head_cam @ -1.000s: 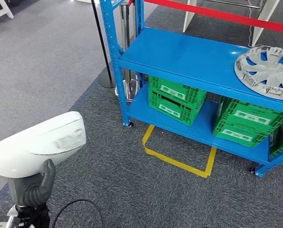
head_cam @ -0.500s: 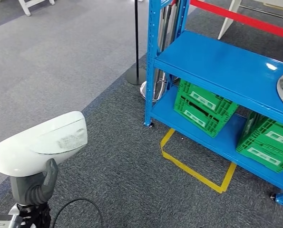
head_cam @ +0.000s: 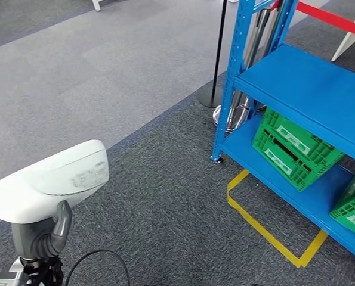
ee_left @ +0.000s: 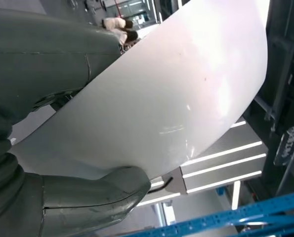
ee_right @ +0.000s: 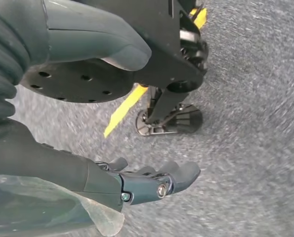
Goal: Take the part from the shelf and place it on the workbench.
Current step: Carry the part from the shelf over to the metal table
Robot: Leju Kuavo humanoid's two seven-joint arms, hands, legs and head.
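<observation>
Where your left hand (head_cam: 42, 235) grips it from below, note the part (head_cam: 47, 180): one smooth, glossy white curved shell (thumb against its underside). Your right hand (ee_right: 100, 163) hangs slack, fingers spread over coarse grey carpet (head_cam: 166, 202). Beyond: one blue metal shelf (head_cam: 310, 95), several ribbed green plastic crates (head_cam: 292, 149).

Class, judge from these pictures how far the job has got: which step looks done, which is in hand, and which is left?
Done: the white part is off the blue shelf; the left hand grips it from beneath.
In hand: carrying it over the grey carpet. The right hand hangs open above the floor.
Left: setting it on the workbench, not yet done.
</observation>
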